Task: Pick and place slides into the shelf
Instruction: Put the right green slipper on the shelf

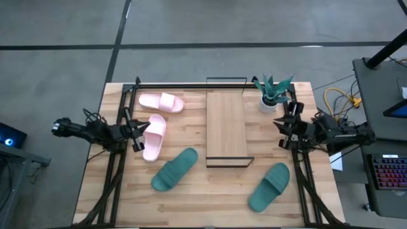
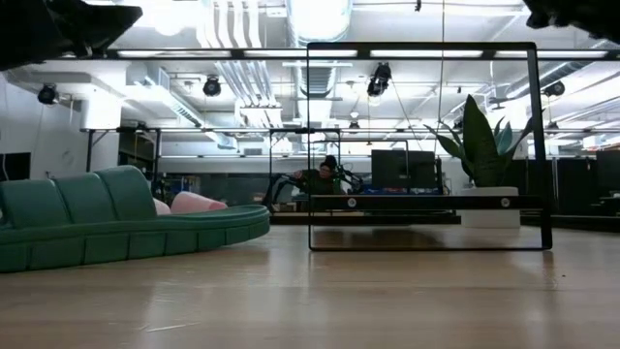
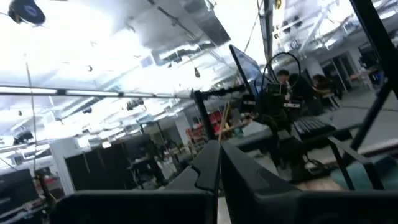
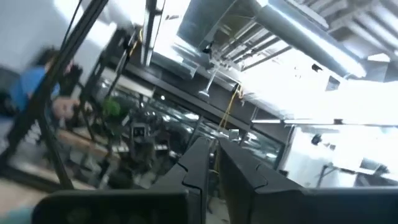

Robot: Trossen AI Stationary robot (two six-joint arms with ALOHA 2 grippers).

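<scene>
The shelf (image 1: 226,127), a wood plank on a black wire frame, stands at the table's middle. Two pale pink slides lie left of it, one near the far edge (image 1: 161,102) and one closer (image 1: 154,137). One teal slide (image 1: 174,169) lies near the shelf's near left corner and shows large in the low view (image 2: 116,218). A second teal slide (image 1: 269,186) lies at the near right. My left gripper (image 1: 142,129) is shut by the closer pink slide, tipped upward and holding nothing (image 3: 219,149). My right gripper (image 1: 283,126) is shut at the table's right side, also tipped upward (image 4: 211,146).
A potted plant (image 1: 272,94) in a white pot stands at the far right, next to the shelf. Black frame rails (image 1: 121,159) run along the table's left, right and far edges. People sit in the room beyond (image 2: 325,174).
</scene>
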